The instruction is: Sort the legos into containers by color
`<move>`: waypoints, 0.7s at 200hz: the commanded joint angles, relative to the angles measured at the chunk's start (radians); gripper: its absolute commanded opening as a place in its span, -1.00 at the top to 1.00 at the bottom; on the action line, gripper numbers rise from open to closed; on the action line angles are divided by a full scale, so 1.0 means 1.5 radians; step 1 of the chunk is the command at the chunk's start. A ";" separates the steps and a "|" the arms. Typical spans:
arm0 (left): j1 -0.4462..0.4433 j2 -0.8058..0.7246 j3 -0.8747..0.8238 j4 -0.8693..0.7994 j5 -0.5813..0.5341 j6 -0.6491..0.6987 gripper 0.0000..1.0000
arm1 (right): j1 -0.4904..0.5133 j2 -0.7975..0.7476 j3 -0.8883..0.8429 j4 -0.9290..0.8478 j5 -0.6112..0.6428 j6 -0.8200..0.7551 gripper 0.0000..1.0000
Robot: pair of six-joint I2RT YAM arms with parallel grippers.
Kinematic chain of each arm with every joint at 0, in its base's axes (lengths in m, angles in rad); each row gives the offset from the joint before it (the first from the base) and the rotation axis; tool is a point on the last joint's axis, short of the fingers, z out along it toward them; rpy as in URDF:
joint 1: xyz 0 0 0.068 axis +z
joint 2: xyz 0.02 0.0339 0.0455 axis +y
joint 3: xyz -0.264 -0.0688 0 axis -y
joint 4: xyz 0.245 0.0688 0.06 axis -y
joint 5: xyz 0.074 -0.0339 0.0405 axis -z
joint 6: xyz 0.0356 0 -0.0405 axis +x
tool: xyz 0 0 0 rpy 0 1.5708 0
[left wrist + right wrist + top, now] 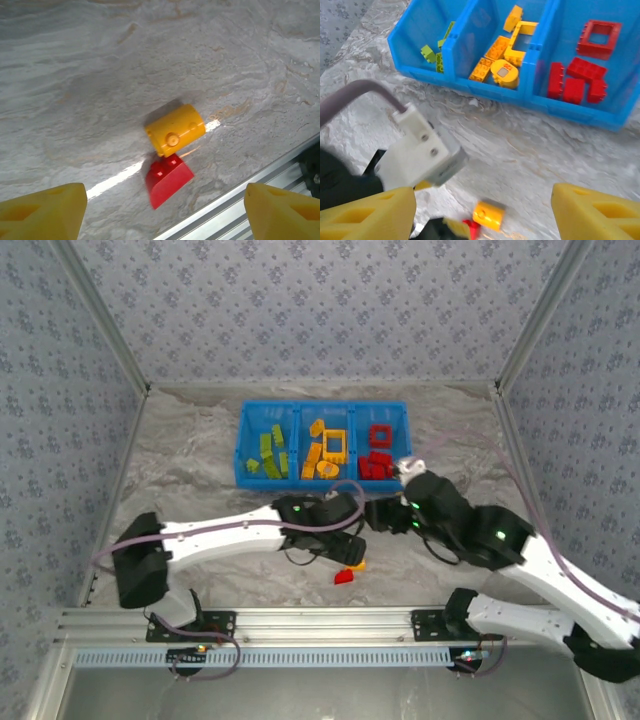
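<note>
A stubby, round-sided yellow-orange brick (pixel 175 136) lay just beside a red sloped brick (pixel 168 180) on the marbled table (pixel 100 75), under the left gripper (pixel 162 212) with jaws apart and empty, like the right gripper (pixel 481 212), well short of the colour-sorted blue bin (pixel 500 92).

Nothing legible anywhere: no text, label, brand, number or sign to read on the blue bin (pixel 243 445), the bricks (pixel 175 131), the arms (pixel 230 535), the patterned walls (pixel 320 310) or the marbled surface (pixel 195 455).
</note>
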 commanded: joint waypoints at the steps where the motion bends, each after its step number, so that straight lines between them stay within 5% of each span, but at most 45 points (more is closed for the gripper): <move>1: -0.019 0.085 0.085 -0.094 -0.021 -0.046 -0.67 | 0.025 -0.061 0.006 -0.059 -0.020 0.022 -0.50; 37: -0.055 0.228 0.244 -0.235 -0.065 -0.086 -0.77 | 0.039 -0.105 0.022 -0.062 -0.021 -0.001 -0.48; 96: -0.049 0.307 0.260 -0.217 -0.016 -0.116 -0.76 | 0.049 -0.158 0.046 -0.078 0.026 -0.019 -0.49; 140: -0.032 0.328 0.244 -0.171 0.013 -0.112 -0.47 | 0.049 -0.155 0.046 -0.077 0.031 -0.022 -0.49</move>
